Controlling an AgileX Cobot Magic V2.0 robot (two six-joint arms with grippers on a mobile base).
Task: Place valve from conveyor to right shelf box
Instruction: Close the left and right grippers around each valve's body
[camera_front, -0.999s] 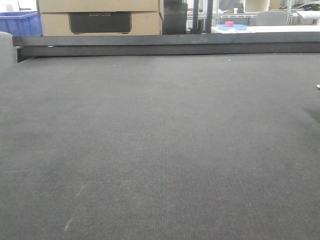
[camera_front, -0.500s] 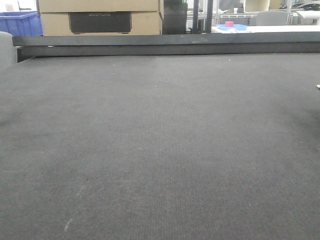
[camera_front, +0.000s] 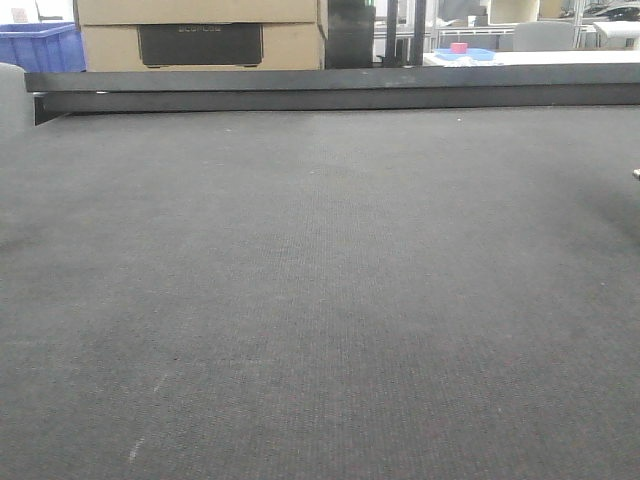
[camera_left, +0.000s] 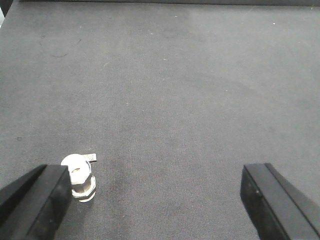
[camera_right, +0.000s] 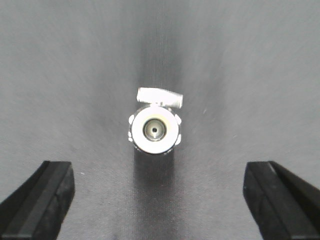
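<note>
The valve (camera_right: 154, 129) stands on the counter (camera_right: 240, 60), which here is the dark woven conveyor belt. In the right wrist view it sits centred between the right jaws and a little ahead of them, clear of both. The round port faces that camera and the short lever lies crosswise on the far side, so the long axis appears to run upright, roughly along the line of approach. The right jaws are spread wide and hold nothing. From here a straight advance would bring them to either side of the body, and the risk is tipping so small a piece. The left wrist view also shows a valve (camera_left: 80, 177), upright and just beside the left-hand finger of the left jaws rather than between them. Those jaws are likewise wide apart and empty. Whether this is the same valve cannot be told. Either way the right arm looks better placed, and it suits a box on the right. The front view shows bare belt up to the rail (camera_front: 330, 90), with no valve and no shelf box in sight. Beyond the rail are cardboard boxes (camera_front: 200, 35), a blue bin (camera_front: 40, 48) with its contents hidden, and a blue tray (camera_front: 465, 54) with something pink in it.
</note>
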